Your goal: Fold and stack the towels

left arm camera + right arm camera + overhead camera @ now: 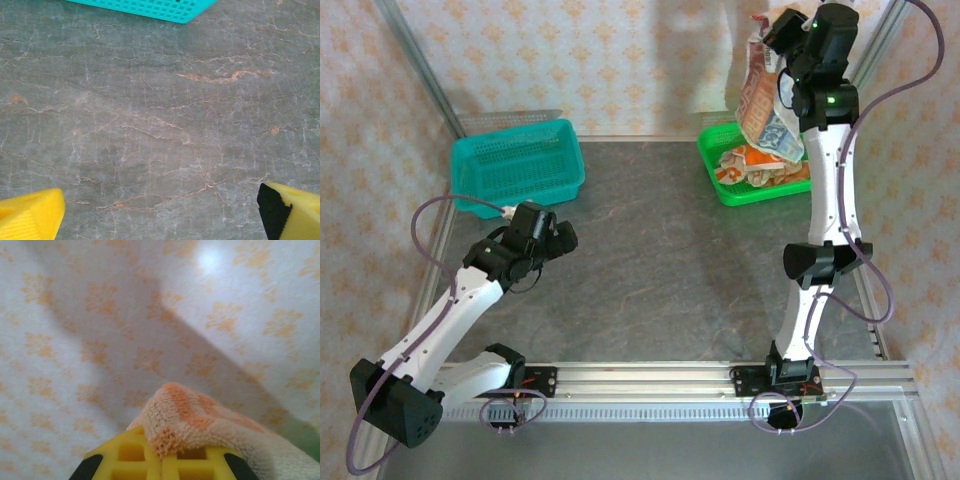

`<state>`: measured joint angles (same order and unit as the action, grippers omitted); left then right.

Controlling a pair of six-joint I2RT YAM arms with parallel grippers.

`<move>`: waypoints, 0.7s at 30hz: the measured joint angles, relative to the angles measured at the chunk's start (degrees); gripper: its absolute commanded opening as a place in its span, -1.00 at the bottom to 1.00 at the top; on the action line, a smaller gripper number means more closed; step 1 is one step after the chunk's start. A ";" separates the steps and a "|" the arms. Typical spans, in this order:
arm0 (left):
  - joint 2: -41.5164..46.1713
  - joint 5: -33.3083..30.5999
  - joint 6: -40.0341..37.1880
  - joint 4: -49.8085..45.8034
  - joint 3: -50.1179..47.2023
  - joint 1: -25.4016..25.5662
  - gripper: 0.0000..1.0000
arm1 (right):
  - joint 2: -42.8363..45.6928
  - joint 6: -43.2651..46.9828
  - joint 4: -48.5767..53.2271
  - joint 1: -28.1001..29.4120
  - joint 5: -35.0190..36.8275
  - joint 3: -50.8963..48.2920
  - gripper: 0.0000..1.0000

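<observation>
The teal basket (518,170) stands at the far left of the worktop (650,270), against the back edge; the left wrist view catches its mesh wall (150,7) at the top of the frame. The green basket (735,192) sits at the far right and holds crumpled orange-and-cream towels (765,172). Above it the right pincer (772,35) is raised high and clenched on the top edge of a hanging towel (768,110), orange and cream with blue-lettered stripes. This one droops straight down over the back of the green basket, and I cannot tell whether its lower end touches the towels below. In the right wrist view the yellow fingers of that pincer (161,462) meet with the terry cloth (200,420) pinched between them and spilling off to the right. The left pincer (563,238) hovers low over the left half of the worktop, near the teal basket. Its jaws are spread wide (160,217), gripping nothing, with bare surface between them. The worktop (160,125) is grey stone-look with pale and rusty veins. An aluminium rail (670,375) runs along its near edge, and a cream wall (570,60) with orange floral motifs (100,340) closes off the back and sides.
</observation>
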<state>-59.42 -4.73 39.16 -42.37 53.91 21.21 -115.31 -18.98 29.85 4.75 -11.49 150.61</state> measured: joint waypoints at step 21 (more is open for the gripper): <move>0.68 -0.17 -0.15 1.33 -0.31 0.00 0.99 | 0.33 -1.77 2.08 13.33 -14.21 -3.17 -1.00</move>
<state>-58.74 -4.91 39.00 -41.04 53.60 21.21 -114.98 -20.75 31.92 18.09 -25.69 147.44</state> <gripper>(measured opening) 0.995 0.042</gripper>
